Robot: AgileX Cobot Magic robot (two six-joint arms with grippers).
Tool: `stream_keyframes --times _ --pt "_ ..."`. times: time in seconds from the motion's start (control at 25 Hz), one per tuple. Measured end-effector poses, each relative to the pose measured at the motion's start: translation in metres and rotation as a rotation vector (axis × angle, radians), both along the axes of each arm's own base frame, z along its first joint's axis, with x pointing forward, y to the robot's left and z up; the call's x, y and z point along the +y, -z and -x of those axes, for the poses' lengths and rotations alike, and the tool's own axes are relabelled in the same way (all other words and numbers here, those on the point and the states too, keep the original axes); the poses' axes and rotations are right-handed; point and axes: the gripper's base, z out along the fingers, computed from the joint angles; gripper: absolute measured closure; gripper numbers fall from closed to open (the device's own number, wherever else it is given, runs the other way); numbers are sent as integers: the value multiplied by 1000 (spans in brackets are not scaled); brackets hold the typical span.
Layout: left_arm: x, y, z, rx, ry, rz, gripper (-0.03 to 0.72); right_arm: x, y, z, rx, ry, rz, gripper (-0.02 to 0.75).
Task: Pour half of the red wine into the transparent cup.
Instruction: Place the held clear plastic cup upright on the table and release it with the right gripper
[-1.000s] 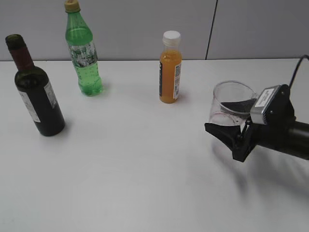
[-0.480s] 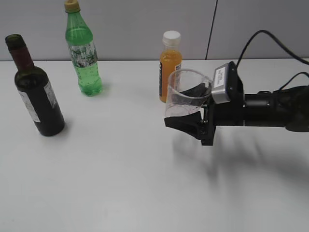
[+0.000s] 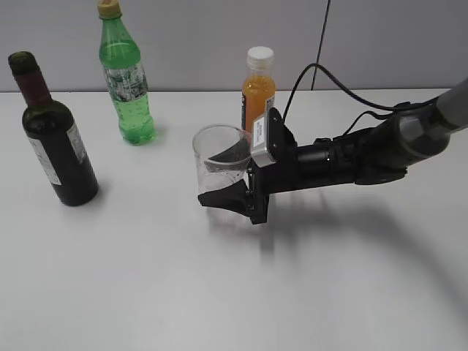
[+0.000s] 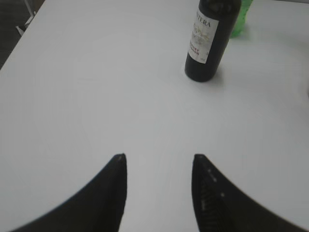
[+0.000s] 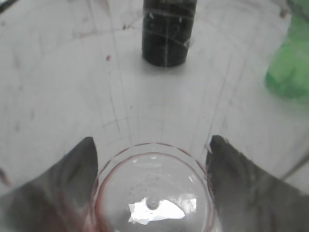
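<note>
Reaching level across the table (image 3: 146, 292), right gripper (image 3: 232, 189) clamping the upright cup (image 3: 219, 164), well right of the wine bottle (image 3: 51, 139). Hovering nearer that bottle, left gripper (image 4: 159, 186) gaping, holding nothing. Standing beyond the cup: soda bottle (image 3: 126, 77), juice bottle (image 3: 257, 91).

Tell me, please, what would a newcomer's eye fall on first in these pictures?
Probably the clear cup near the middle of the table, clamped between the black fingers of the right gripper on its long arm. Next, the dark wine bottle standing at far left, with a green bottle and an orange bottle behind.
</note>
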Motion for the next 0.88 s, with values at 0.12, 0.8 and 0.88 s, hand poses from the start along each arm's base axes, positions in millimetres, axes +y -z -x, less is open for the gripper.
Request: stream_keyframes --times 0.12,0.8,0.88 --pt "0 0 0 0 0 0 356 6 9 -3 14 -16 14 221" --pt "0 0 0 0 0 0 356 19 28 -20 39 -145 59 221" --pt "0 0 0 0 0 0 356 21 31 -22 37 -166 48 221"
